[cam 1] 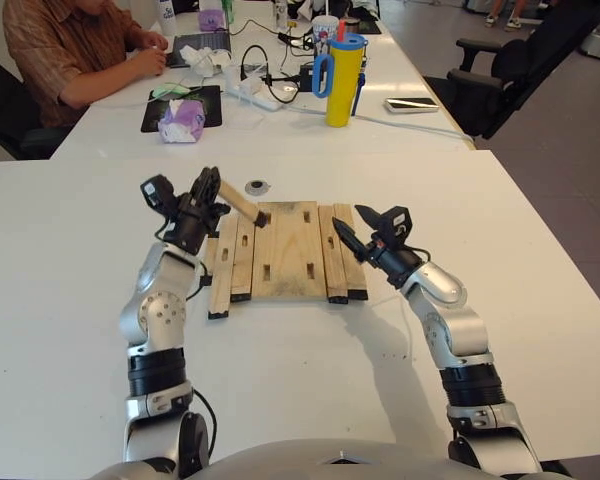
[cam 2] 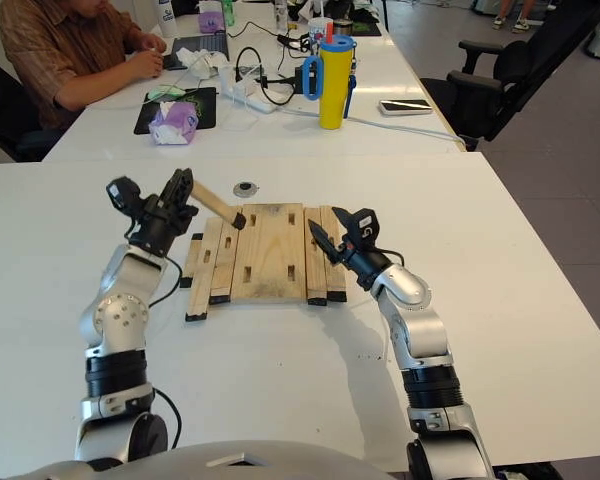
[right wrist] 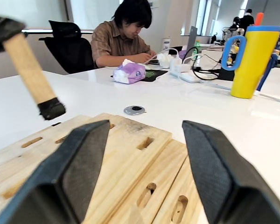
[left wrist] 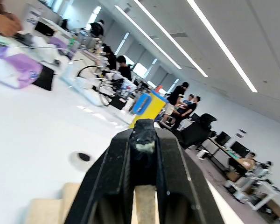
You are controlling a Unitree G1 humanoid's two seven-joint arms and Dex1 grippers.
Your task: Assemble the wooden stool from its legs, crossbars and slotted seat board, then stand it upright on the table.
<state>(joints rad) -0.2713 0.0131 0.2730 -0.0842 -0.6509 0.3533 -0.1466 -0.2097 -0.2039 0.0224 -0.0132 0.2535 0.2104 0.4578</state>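
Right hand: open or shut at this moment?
Open. The right hand has its two fingers spread wide apart above the slotted seat board, with nothing gripped between them.

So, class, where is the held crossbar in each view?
Left eye: crossbar over seat board's far-left corner.
Right eye: crossbar, same corner.
Left wrist: crossbar clamped in left gripper.
Right wrist: crossbar above the seat board.
Shared landmark: yellow tumbler.

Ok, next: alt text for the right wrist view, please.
The right gripper hovers open, its two black fingers low over the slotted seat board. Beyond them a black-tipped wooden crossbar is held tilted over the board, and a yellow tumbler stands farther back.
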